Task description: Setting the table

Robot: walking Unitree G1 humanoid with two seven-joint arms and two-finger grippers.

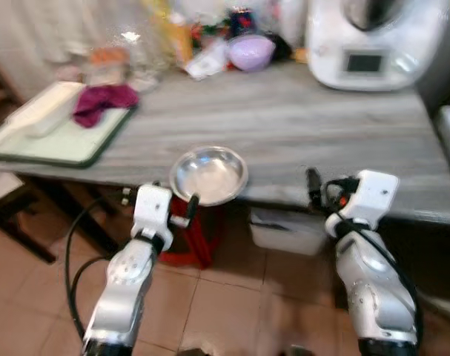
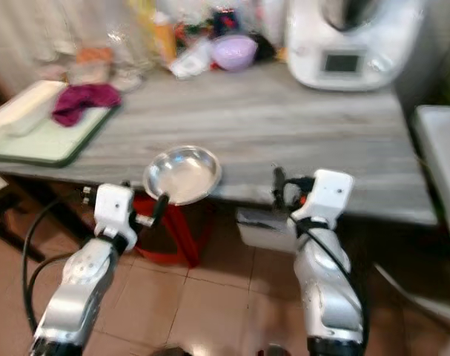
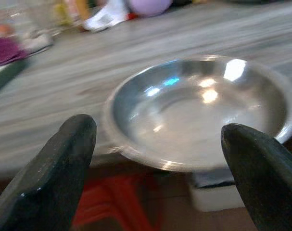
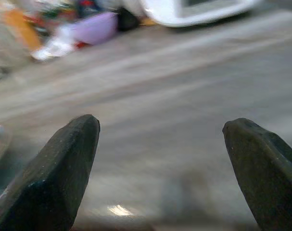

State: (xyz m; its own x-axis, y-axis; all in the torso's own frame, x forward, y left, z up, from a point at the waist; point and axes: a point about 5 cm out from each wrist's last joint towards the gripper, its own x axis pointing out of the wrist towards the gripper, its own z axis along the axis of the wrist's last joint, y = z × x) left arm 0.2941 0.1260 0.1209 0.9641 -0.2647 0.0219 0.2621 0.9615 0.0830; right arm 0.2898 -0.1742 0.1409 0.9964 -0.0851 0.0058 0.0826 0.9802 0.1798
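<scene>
Shiny steel bowl (image 1: 208,174) upright, empty, overhanging near edge of grey table (image 1: 299,126).

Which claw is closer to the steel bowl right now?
Left. The left claw sits open just before the steel bowl at the table's near edge. The right claw, also open, is off to the bowl's right.

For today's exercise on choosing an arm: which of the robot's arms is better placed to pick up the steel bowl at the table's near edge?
Left. The left gripper is open right in front of the steel bowl, fingers either side of its rim. The right gripper, also open, faces bare tabletop off to the bowl's side.
</scene>
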